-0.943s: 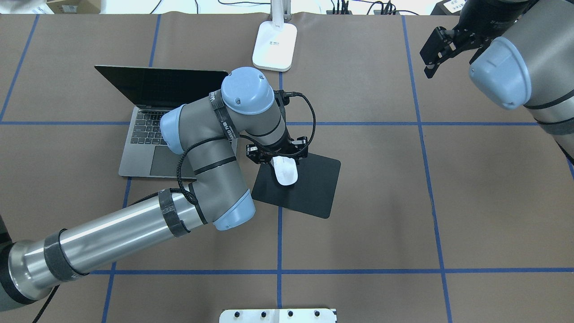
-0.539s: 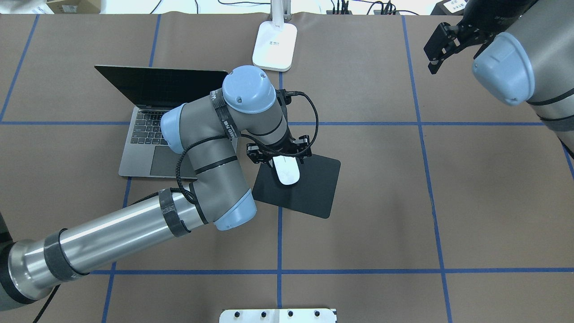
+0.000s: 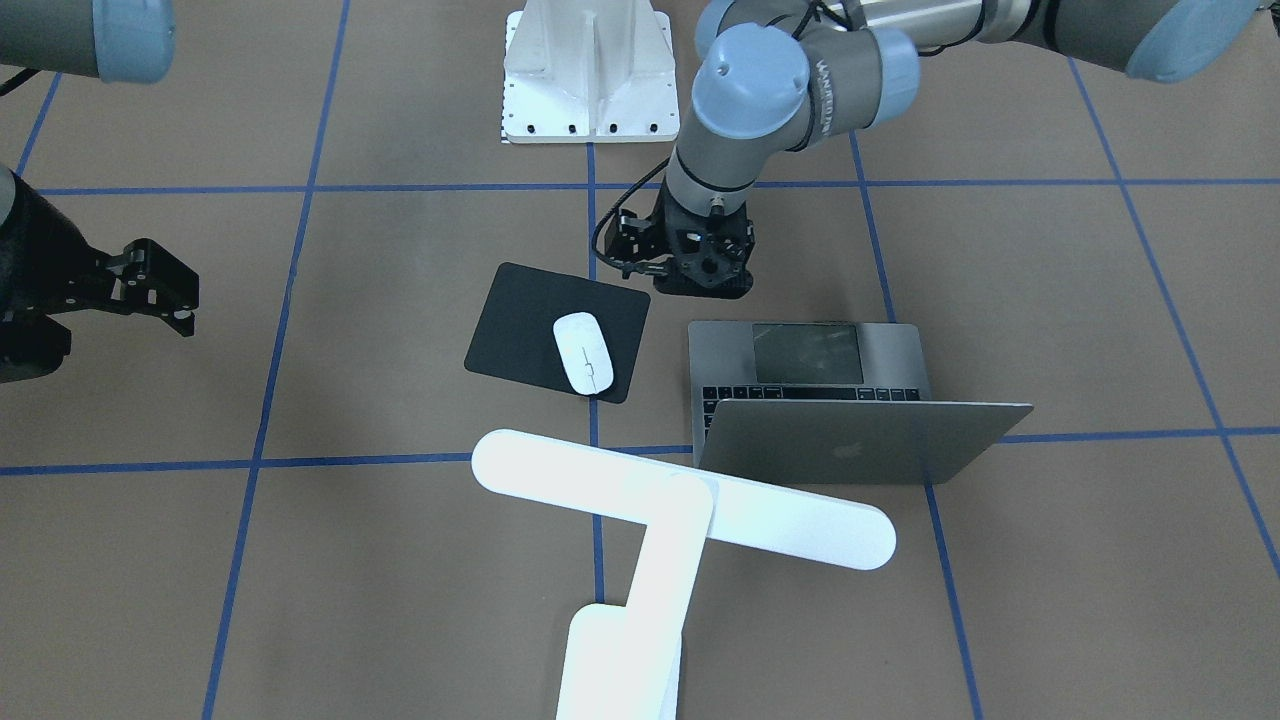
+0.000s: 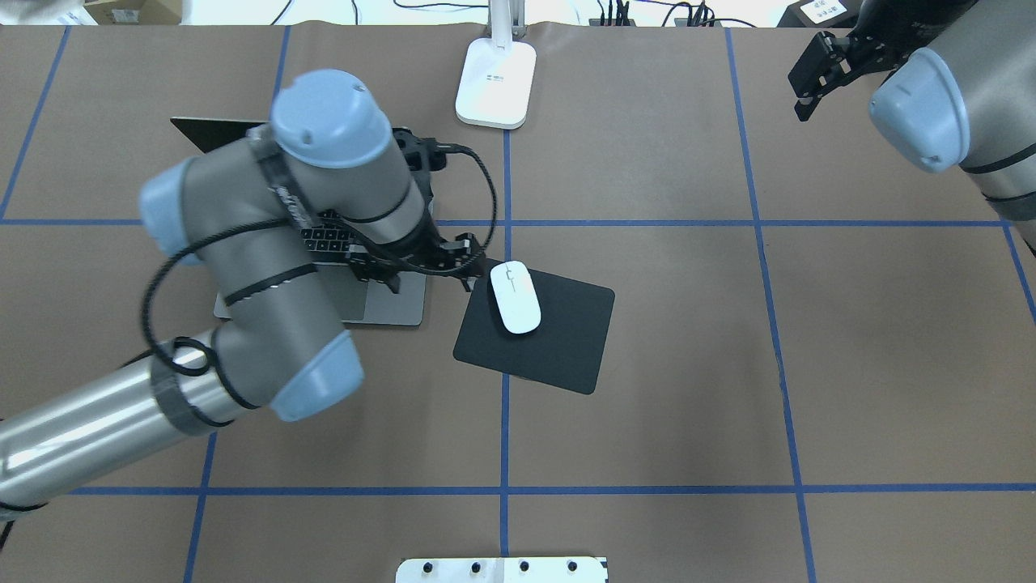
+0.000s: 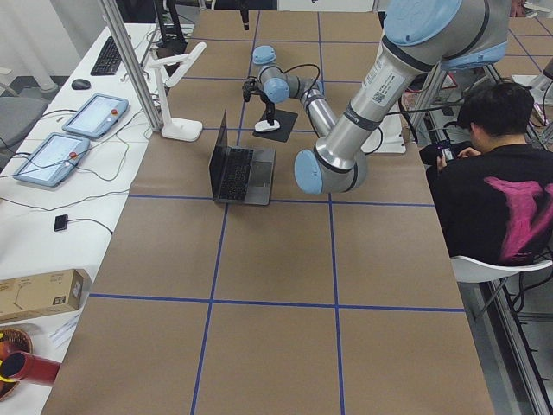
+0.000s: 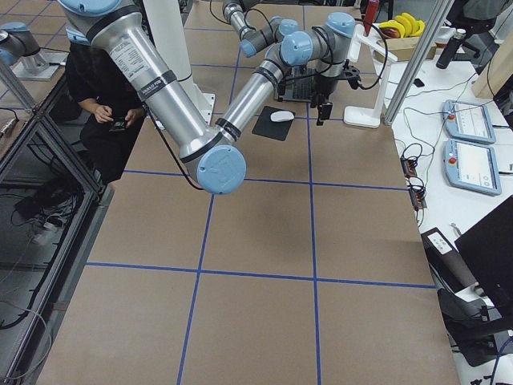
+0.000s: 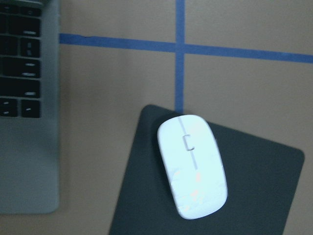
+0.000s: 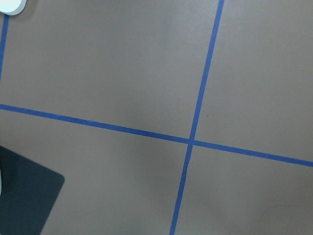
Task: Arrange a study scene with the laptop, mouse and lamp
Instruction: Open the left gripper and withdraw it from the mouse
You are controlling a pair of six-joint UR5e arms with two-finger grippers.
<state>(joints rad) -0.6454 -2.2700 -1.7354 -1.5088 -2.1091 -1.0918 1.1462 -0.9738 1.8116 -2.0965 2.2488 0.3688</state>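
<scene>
Since the mouse (image 4: 515, 297) lies on the black pad (image 4: 558, 348) beside the laptop (image 3: 860, 450), it appears ready for use. Left fingers (image 4: 468, 278) spread, empty; right fingers (image 4: 812, 77) likewise.

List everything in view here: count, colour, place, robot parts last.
laptop: one, grey, open, beside the pad on the robot's left.
mouse: one, white, on the pad.
pad: one, black, mid-table.
lamp: one, white, lit, table's far edge.
pedestal: one, white, robot's side.
table: one, brown, blue tape grid.
person: one, black top, seated beside table.
left gripper: one, black, open, above laptop's corner near the mouse.
right gripper: one, black, open, raised over bare table.
</scene>
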